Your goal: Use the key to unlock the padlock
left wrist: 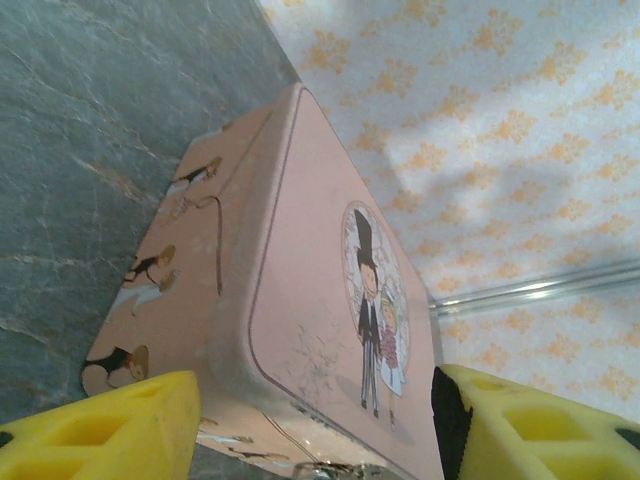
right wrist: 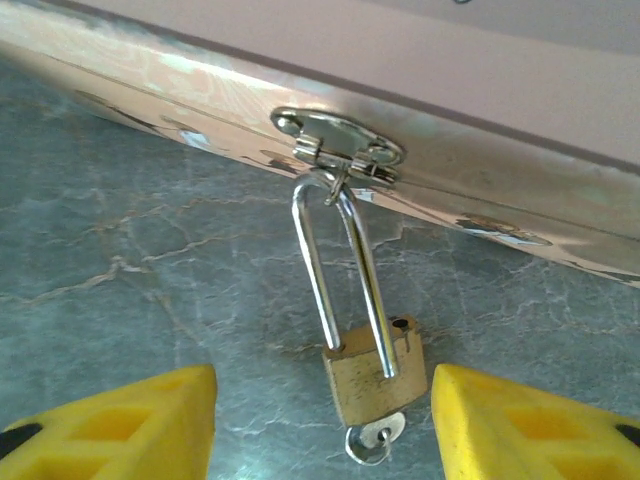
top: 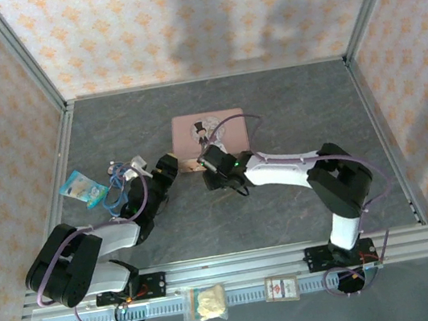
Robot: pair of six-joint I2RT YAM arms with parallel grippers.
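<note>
Brass padlock is flanked by the spread right tool (left tool likewise spread, but not around the padlock); key could be knocked out by off-centre closing.

The key has its blade hidden inside the padlock, and the pink tin is cropped at both sides.

The padlock has a dull, scuffed brass body. Its shackle, pointing to twelve o'clock, is mirror-polished silvery metal. The pink tin is satiny painted metal and the table matt grey with a stone pattern.
</note>
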